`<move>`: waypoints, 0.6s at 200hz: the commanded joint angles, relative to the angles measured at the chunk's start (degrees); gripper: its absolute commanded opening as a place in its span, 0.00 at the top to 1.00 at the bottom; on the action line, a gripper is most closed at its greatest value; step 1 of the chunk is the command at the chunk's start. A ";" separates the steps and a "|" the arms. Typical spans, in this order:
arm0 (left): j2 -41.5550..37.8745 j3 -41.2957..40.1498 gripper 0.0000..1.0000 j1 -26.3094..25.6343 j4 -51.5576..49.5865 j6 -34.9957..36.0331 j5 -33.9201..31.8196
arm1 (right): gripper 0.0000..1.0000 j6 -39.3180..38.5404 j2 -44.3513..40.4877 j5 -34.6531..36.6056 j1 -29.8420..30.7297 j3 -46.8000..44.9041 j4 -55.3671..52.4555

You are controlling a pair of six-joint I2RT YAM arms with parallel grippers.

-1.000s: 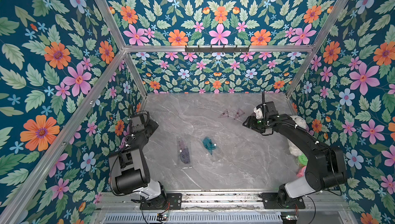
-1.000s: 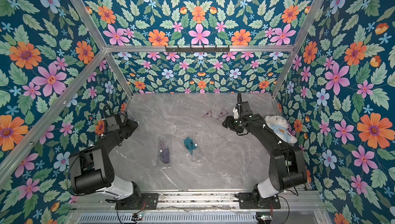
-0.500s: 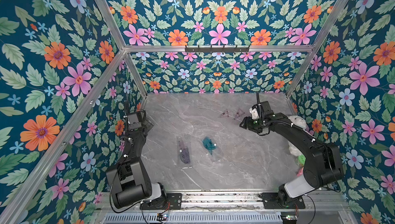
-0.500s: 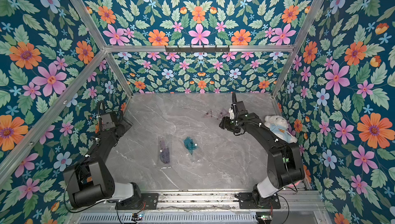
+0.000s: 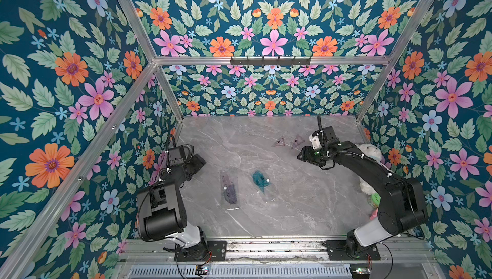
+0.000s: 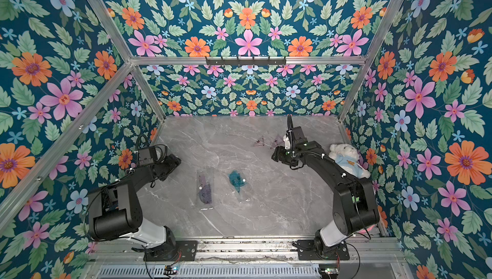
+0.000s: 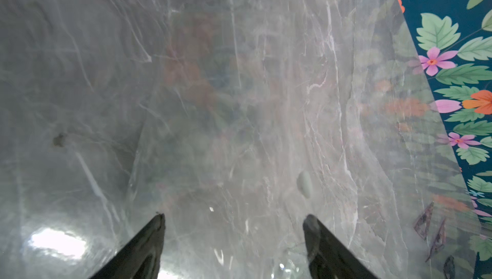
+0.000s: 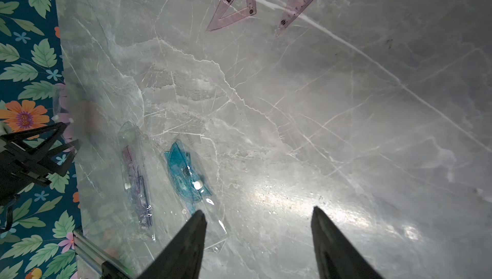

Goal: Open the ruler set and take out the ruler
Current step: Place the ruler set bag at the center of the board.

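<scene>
Pouches of clear film lay side by side in the middle of the counter (image 5: 292,205): the purple ruler set (image 5: 229,189) nearer the left edge, the teal ruler set (image 5: 262,181) just beside it, each with a white snap and flat rulers inside. They looked light, slick and floppy, their contents thin and stiff, so a film corner seemed the best hold. Two pink set squares (image 8: 234,3) lay loose toward the far right corner. The left tool (image 7: 234,216) and right tool (image 8: 258,211) gaped wide, both empty.
</scene>
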 commanded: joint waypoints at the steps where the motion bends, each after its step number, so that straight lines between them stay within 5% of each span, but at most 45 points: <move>1: -1.19 -0.91 0.09 -0.17 3.25 -0.20 2.67 | 0.35 -0.14 -0.63 0.15 0.22 0.01 -0.13; 19: -1.84 -1.20 0.01 -0.28 5.45 -0.24 5.36 | 0.35 -0.26 -0.77 0.16 0.32 -0.08 -0.13; 76: -0.53 -1.25 0.01 -0.31 7.20 -2.32 8.43 | 0.35 -0.78 -0.48 -0.69 2.36 0.49 0.13; 120: -2.12 -3.99 0.01 -0.29 12.37 -9.54 13.63 | 0.35 -3.80 3.64 -3.22 15.33 4.53 7.72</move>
